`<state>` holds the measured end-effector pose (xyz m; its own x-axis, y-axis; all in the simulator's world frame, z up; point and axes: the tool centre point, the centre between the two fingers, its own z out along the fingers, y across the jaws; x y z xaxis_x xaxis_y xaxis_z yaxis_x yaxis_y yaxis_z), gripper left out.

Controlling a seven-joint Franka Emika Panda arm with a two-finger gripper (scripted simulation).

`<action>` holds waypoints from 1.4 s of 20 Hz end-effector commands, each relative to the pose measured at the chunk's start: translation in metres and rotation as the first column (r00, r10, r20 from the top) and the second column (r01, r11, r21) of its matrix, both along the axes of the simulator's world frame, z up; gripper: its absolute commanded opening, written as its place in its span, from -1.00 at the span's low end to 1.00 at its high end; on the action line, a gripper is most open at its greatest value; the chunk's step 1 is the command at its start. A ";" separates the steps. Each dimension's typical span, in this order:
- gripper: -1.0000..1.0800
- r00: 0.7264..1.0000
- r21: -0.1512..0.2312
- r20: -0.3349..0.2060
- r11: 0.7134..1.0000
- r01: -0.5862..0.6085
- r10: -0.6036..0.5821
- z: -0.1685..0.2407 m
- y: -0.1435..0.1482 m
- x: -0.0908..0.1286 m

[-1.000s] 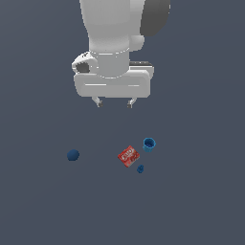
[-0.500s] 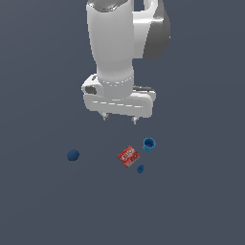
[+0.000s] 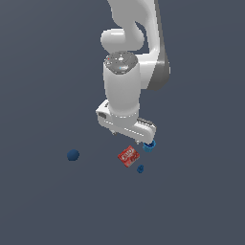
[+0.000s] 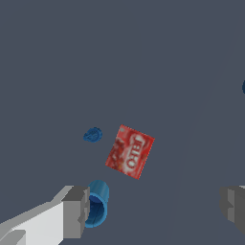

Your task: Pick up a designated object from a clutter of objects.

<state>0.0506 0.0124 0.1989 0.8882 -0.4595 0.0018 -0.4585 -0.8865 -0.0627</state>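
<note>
The red box (image 3: 128,156) with white lettering lies flat on the dark floor; it also shows in the wrist view (image 4: 129,151). My gripper (image 3: 126,138) hangs just above and behind it, open and empty, with the fingers (image 4: 76,212) spread wide; in the wrist view the gripper (image 4: 155,208) is close to the box. The light blue cup (image 3: 150,146) lies beside one finger, partly hidden by the hand, and shows in the wrist view (image 4: 97,203). The dark blue ball (image 3: 72,155) sits far off at the exterior view's left.
A very small blue piece (image 3: 140,169) lies just in front of the red box, toward the exterior view's right, and shows in the wrist view (image 4: 93,135). The ball barely shows at the wrist view's edge (image 4: 243,87). The floor is plain dark grey.
The arm has come down and turned, bringing the open gripper low over the red box and next to the cup. The objects have not moved.
</note>
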 end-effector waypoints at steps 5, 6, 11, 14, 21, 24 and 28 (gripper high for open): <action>0.92 0.985 -0.013 -0.022 0.986 0.169 -0.169 -0.059 0.011 0.003; 0.92 0.981 -0.016 -0.025 0.981 0.192 -0.192 -0.067 0.013 0.003; 0.92 0.958 -0.033 -0.031 0.958 0.285 -0.286 -0.101 0.017 0.001; 0.92 0.945 -0.042 -0.032 0.945 0.324 -0.326 -0.115 0.019 0.000; 0.92 0.927 -0.054 -0.031 0.927 0.371 -0.373 -0.133 0.020 -0.002; 0.92 0.928 -0.054 -0.032 0.928 0.369 -0.371 -0.133 0.020 -0.002; 0.92 0.928 -0.054 -0.031 0.928 0.370 -0.372 -0.138 0.020 -0.003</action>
<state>0.0483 0.0328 0.0637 0.6545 -0.7560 -0.0008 -0.7560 -0.6545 -0.0006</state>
